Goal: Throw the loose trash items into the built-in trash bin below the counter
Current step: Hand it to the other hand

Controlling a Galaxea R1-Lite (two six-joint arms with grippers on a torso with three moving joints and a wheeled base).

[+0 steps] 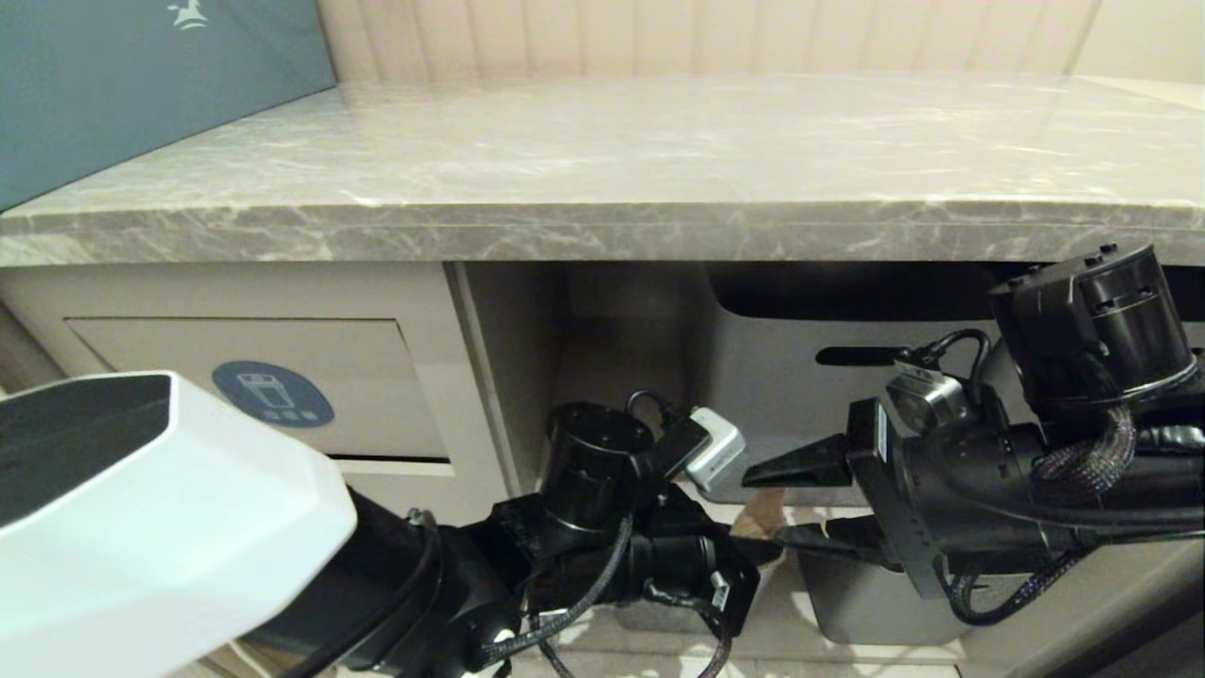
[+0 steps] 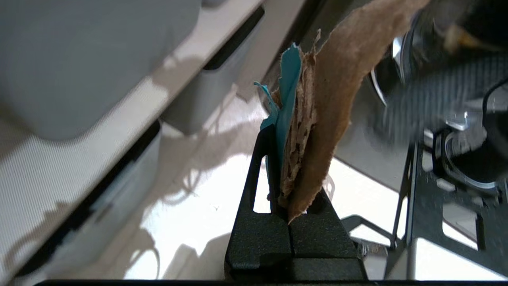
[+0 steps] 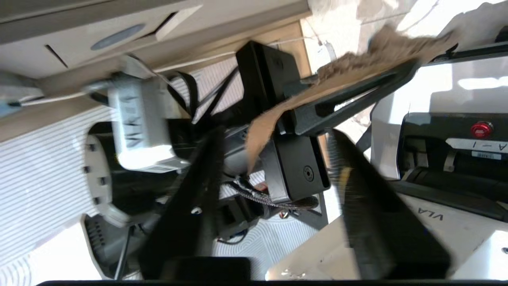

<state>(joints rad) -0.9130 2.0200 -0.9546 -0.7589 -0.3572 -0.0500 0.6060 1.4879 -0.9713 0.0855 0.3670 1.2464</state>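
Scrap (image 2: 305,131): one piece, turquoise tape on torn tan cardboard, clamped between the left gripper's (image 2: 291,206) closed fingers. It sits low in front of the cabinet, in the open bay under the counter (image 1: 602,160), to the right of the bin flap.

Right gripper (image 1: 786,499): fingers apart, nothing in them, pointing at the left gripper from just beside it. The scrap's tan end lies between the two tools; from the right wrist view the fingers stand either side of it without pinching.

Bin (image 1: 273,391): beige flap with the oval bin sticker, left of the bay, below the counter. Flap looks closed. Contents cannot be seen.

Grey tubs (image 1: 800,377): on the shelves inside the bay, behind the arms. Contents not visible from here.

Counter top: no scraps showing on the stretch in view; a teal box (image 1: 141,85) stands at its left end.

Progress, as judged: the scrap is in hand but not binned. Left to do: carry it to the flap, push the flap in, let go. Whether other scraps remain elsewhere cannot be told.
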